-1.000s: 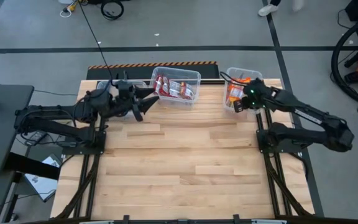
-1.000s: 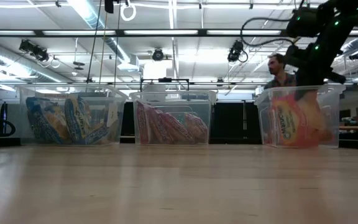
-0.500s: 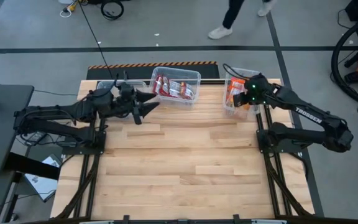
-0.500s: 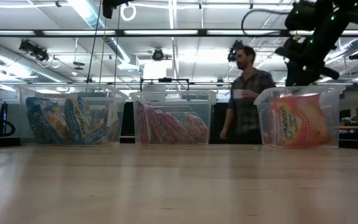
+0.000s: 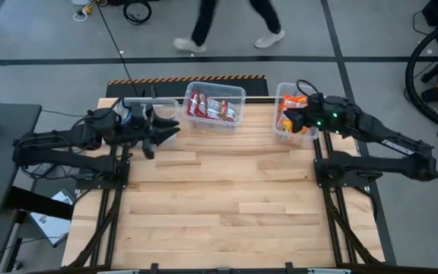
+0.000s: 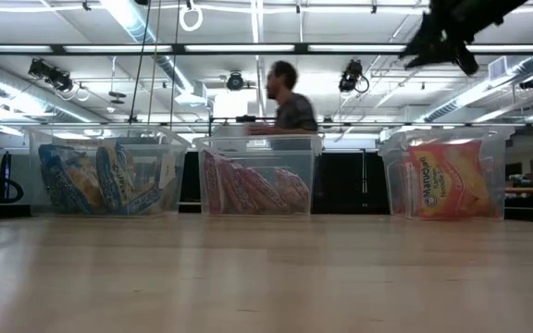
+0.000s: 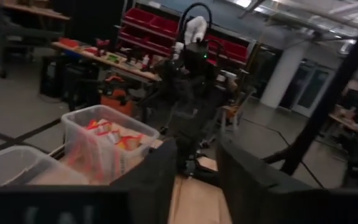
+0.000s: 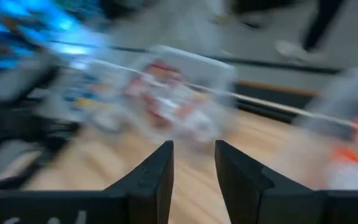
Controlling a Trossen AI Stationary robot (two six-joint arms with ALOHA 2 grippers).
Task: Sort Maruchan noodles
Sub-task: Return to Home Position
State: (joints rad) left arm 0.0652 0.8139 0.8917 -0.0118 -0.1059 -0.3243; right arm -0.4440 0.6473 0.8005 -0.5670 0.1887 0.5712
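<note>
The Maruchan noodles lie sorted in three clear tubs along the table's far edge. Blue-yellow packets (image 6: 100,180) fill the left tub (image 5: 158,104). Dark red packets (image 5: 213,106) are in the middle tub, and orange packets (image 5: 286,122) stand in the right tub (image 6: 447,176). My left gripper (image 5: 167,133) hovers level just in front of the left tub. It is open, and the left wrist view shows nothing between its fingers (image 7: 194,180). My right gripper (image 5: 299,113) hangs high above the right tub (image 6: 433,46), open and holding nothing (image 8: 194,168).
The bare wooden tabletop (image 5: 234,198) stretches from the tubs to the near edge. A person (image 6: 290,92) walks past behind the table's far edge. Both arm bases stand at the table's left and right sides.
My right gripper has risen out of the right tub and tipped up toward level, leaving the orange packets standing in it. My left gripper has drawn back from the middle tub toward the table's left edge. A person has walked leftward behind the table.
</note>
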